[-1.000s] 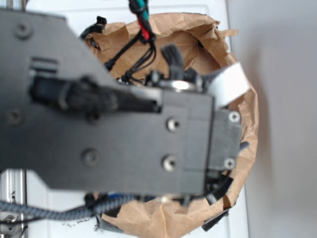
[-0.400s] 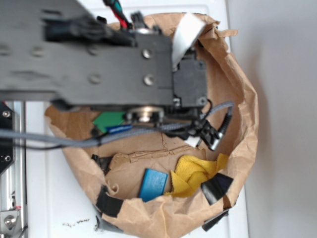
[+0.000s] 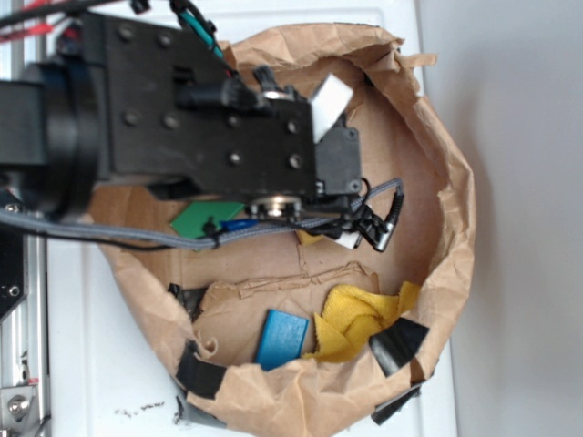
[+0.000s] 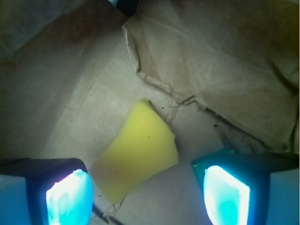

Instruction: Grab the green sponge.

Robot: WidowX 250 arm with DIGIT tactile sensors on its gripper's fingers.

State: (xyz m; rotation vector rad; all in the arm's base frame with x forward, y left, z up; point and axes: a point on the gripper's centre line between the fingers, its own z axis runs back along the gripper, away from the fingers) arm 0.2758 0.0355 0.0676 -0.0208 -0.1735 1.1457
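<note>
Green sponge (image 3: 202, 219) is showing only as a flat bright corner, the arm (image 3: 182, 118) hiding the rest, lying on the paper bowl's (image 3: 437, 264) floor. Gripper (image 4: 147, 194) is hanging wide open and empty above a yellow sponge (image 4: 138, 152).

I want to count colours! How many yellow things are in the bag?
2: a yellow sponge below the open jaws, and a crumpled yellow cloth by the blue block. The arm may hide more.

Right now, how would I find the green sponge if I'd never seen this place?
Look inside the crumpled brown paper bag. On its left side, partly hidden under the black arm and grey cable, lies the green sponge. It is flat and bright green with straight edges, unlike the small blue block and the yellow cloth lower down.
</note>
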